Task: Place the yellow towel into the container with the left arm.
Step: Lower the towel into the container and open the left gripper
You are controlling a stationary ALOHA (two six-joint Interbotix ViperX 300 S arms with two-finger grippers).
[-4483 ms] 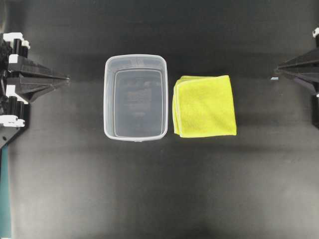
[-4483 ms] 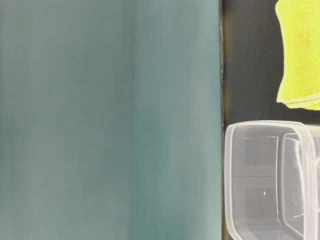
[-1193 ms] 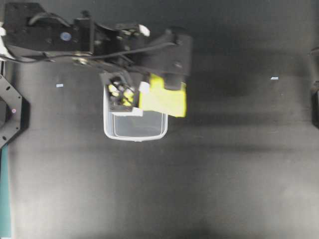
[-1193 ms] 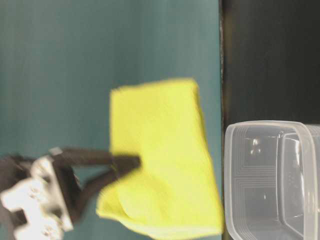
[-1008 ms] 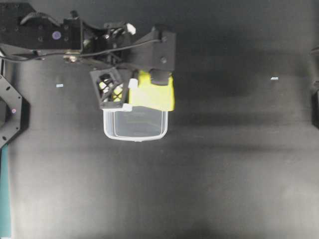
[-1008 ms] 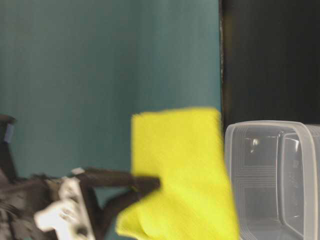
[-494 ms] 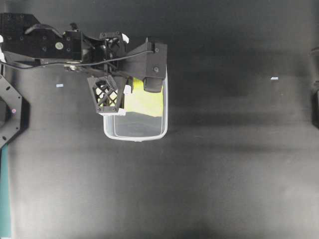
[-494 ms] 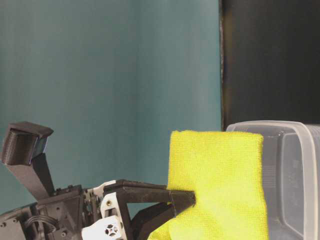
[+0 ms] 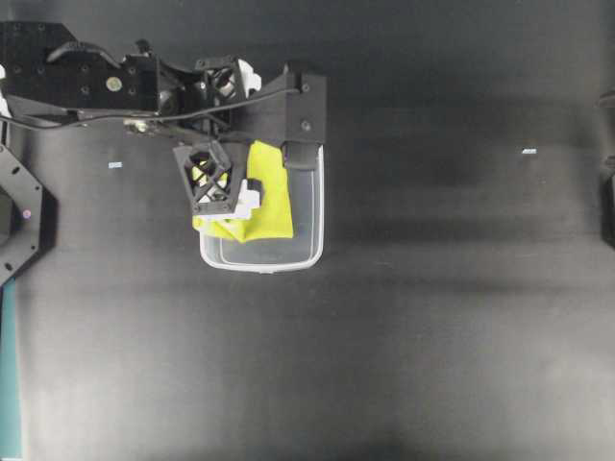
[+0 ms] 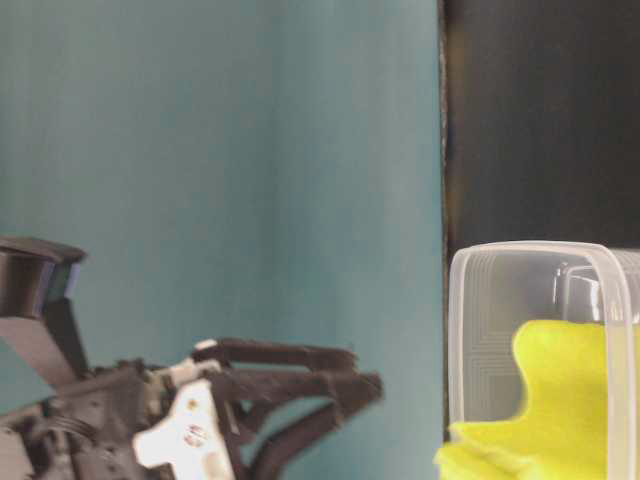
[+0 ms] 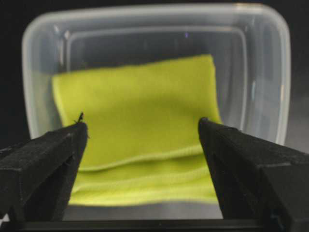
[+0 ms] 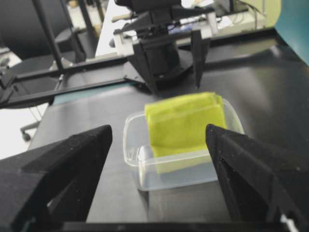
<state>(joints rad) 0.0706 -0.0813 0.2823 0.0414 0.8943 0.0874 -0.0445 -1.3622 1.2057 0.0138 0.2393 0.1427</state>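
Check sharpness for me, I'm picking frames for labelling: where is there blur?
Left wrist view: the yellow towel is soft in the container. Table-level view: the left end effector is smeared. Overhead view: sharp.

A matte black table (image 9: 432, 317) fills the overhead view, lit evenly with soft shadow bands across it. A teal wall panel (image 10: 220, 180) stands along the table's edge. Beyond the table's far end, a blurred white surface (image 12: 104, 38) and dark stands show.
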